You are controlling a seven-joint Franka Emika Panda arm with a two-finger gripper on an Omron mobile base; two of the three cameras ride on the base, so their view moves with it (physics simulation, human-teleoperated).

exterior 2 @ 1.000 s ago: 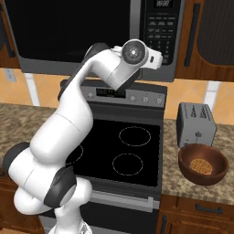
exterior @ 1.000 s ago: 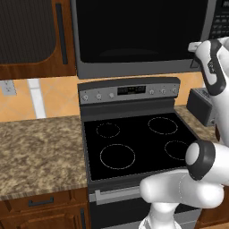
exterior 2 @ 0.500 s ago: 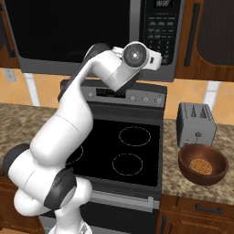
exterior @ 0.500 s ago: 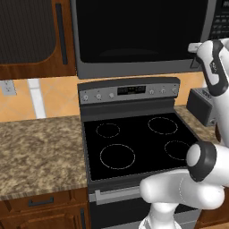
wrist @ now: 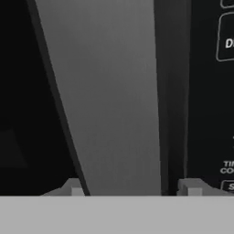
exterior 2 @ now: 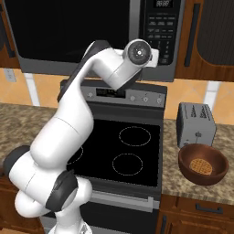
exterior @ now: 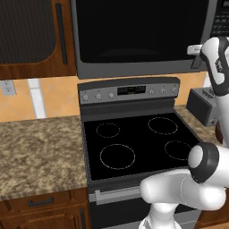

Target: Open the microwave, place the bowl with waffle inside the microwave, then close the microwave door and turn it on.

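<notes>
In the hand view the gripper showed just its two fingertips, one either side of the door's grey handle, spread wide, contact not discernible. The keypad was cut off at right. From the right base view, the arm's wrist hid the lower part of the handle on the microwave; the bowl with waffle sat on the counter near the toaster.

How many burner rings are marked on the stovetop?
4: back left, back right, front left, front right. The arm covers part of the stovetop from the right.
</notes>
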